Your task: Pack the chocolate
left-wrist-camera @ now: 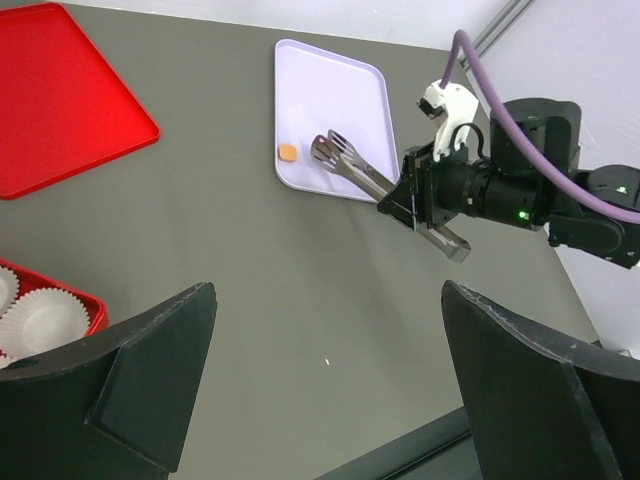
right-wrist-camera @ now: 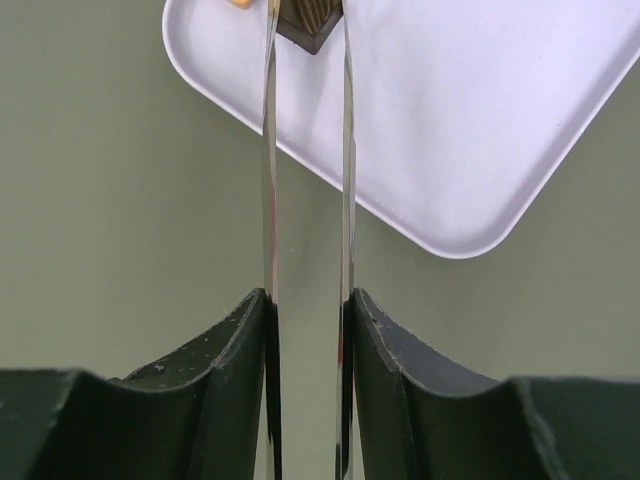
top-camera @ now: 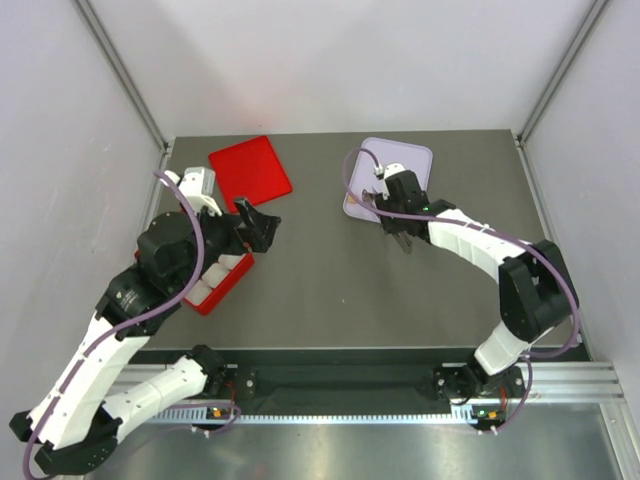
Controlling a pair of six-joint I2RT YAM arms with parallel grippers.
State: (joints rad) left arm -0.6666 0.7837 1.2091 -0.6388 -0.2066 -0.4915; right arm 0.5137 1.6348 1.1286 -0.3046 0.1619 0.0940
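Note:
My right gripper [top-camera: 400,208] is shut on metal tongs [left-wrist-camera: 355,172], also in the right wrist view [right-wrist-camera: 347,150]. The tong tips reach onto the lavender tray [top-camera: 408,160] and sit either side of a dark brown chocolate [right-wrist-camera: 308,25]. A tan chocolate [left-wrist-camera: 287,152] lies just beside it on the tray, at the frame edge in the right wrist view [right-wrist-camera: 240,3]. My left gripper [top-camera: 262,225] is open and empty above the bare table, its jaws wide apart in the left wrist view [left-wrist-camera: 328,292]. No other chocolates show.
A red box [top-camera: 222,282] with white fluted paper cups [left-wrist-camera: 45,312] lies under my left arm. The flat red lid [top-camera: 250,170] lies at the back left. White walls and metal rails frame the table.

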